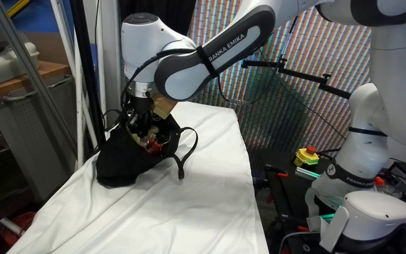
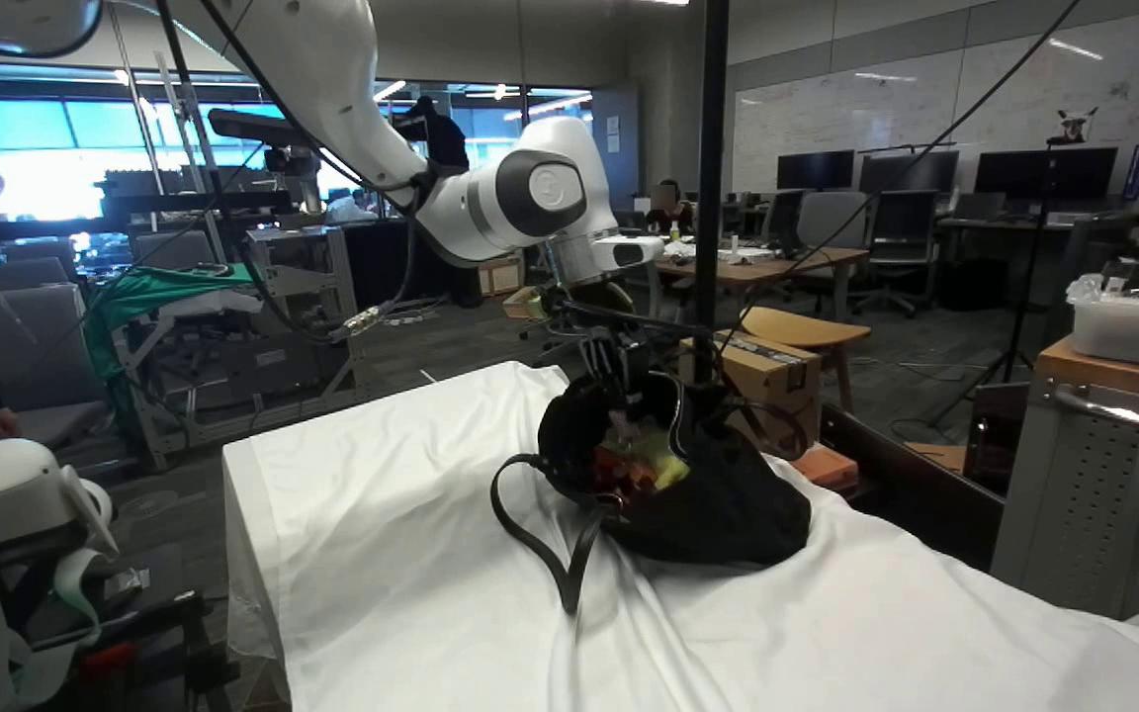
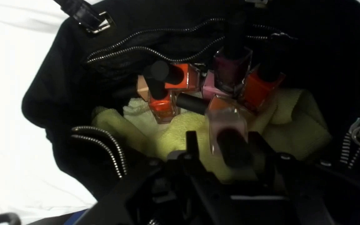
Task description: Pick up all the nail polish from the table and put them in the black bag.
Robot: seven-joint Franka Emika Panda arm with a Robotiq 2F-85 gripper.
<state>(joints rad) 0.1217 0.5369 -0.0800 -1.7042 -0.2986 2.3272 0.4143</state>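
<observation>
Apparently, we were near the end of the job: inside the soft black fabric bag, several small black-capped glass nail polish bottles, orange-red, pink and dark purple, clustered on and beside a yellow-green towel. At the bag's mouth, the end effector stood with its jaws parted, a blurred pale-pink glass bottle between them; we judged it let go, with only the lift-out left. We made out no bottle on the visible white-cloth-draped tabletop, but the bag hid part of it. Silver zip teeth along the inner wall and a thin black loop handle could, we thought, snag on lifting. Well apart, beyond the tabletop's edge, sat a white plastic headset and a red-buttoned yellow stop box.
</observation>
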